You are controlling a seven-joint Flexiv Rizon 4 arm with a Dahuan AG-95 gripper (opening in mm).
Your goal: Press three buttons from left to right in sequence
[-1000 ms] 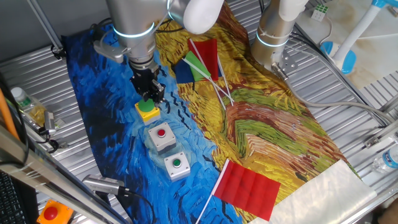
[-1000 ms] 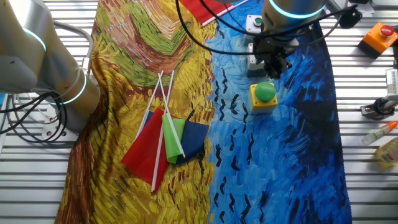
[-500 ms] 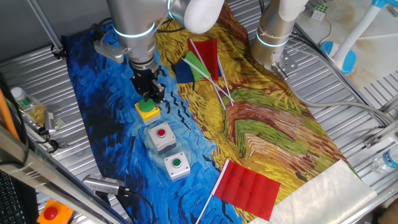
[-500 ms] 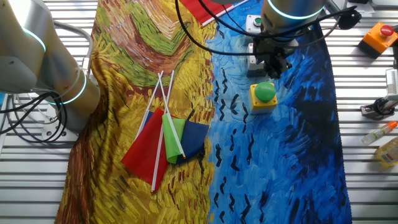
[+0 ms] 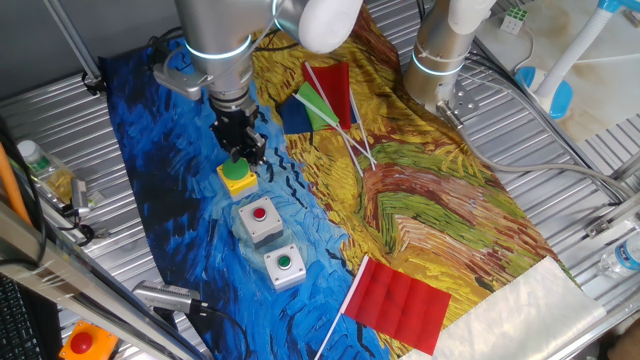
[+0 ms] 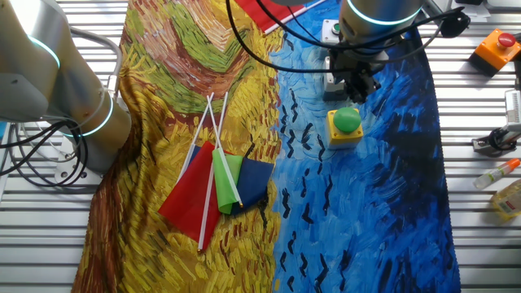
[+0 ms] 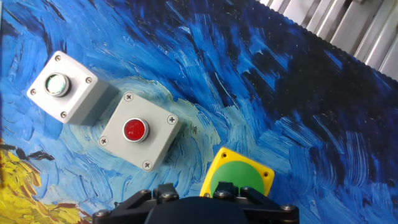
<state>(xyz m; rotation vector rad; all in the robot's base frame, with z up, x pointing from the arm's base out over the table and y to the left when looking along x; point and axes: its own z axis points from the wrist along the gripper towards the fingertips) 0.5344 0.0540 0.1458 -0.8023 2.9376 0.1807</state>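
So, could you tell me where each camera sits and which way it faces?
One fixed view: high beside the table, looking down the row of buttons; the arm and gripper hang above the yellow button box.
The other fixed view: opposite side, so the yellow button box lies nearest, the gripper above it.
Hand view: on the hand, looking down; the gripper's dark fingers show.
All three share the yellow box; the red-capped grey box shows clearly in two.

A slatted metal table (image 5: 70, 110) carries a painted blue-and-yellow cloth (image 5: 420, 215), on which sit a yellow box with a green dome button (image 5: 237, 176), two grey button boxes, red-capped (image 5: 259, 219) and green-capped (image 5: 283, 266), a bundle of small flags (image 6: 216, 183) and a red flag (image 5: 398, 303).
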